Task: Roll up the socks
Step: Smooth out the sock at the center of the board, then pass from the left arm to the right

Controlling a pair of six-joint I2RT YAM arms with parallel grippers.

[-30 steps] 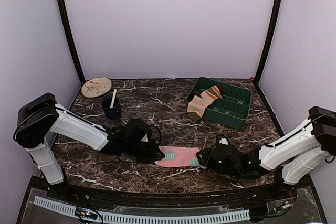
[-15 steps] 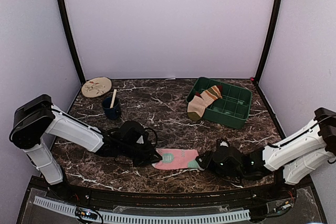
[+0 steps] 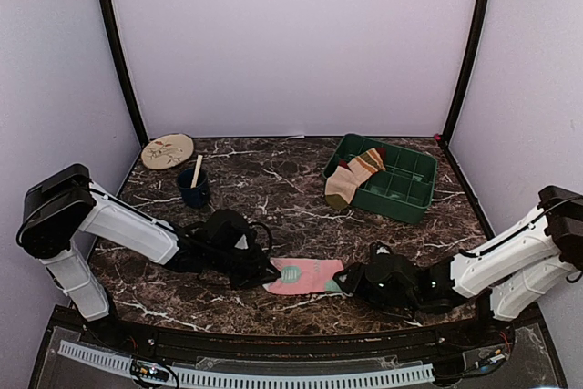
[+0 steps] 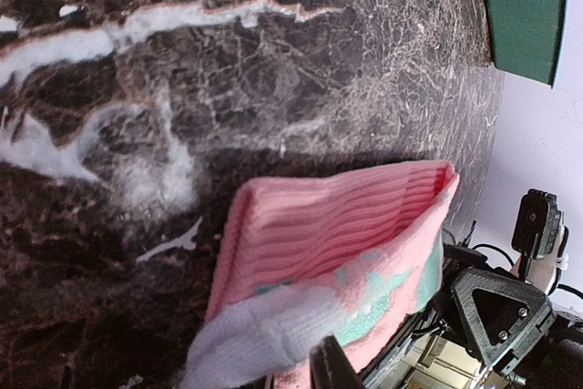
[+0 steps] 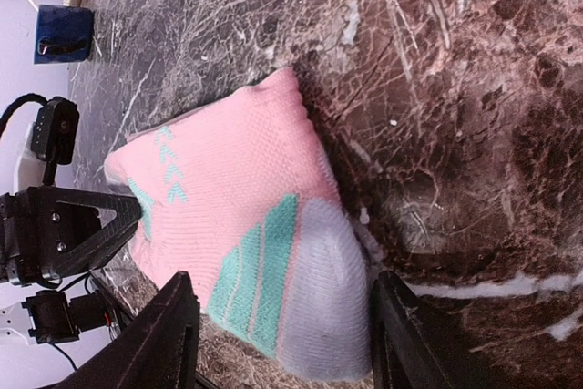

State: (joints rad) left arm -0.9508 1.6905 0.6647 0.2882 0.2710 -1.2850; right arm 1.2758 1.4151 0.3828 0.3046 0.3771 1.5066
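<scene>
The pink sock (image 3: 306,275) lies flat near the table's front edge, between the two grippers. My left gripper (image 3: 268,271) is shut on the sock's left end. In the left wrist view that end of the pink sock (image 4: 346,234) is raised and folded, with one dark finger (image 4: 334,369) on the fabric. My right gripper (image 5: 291,353) stands open at the other end, a finger on each side of the pale toe (image 5: 328,307), apparently not pressing it. The tan striped sock (image 3: 352,178) hangs over the rim of the green tray (image 3: 407,196).
A blue cup (image 3: 193,189) with a wooden stick in it stands at the back left, and a round patterned plate (image 3: 168,150) lies behind it. The green tray sits at the back right. Side walls close in the table left and right.
The left gripper drew the pink sock's left end a little toward the front edge and to the left. The right gripper followed to the sock's toe and stayed open.
</scene>
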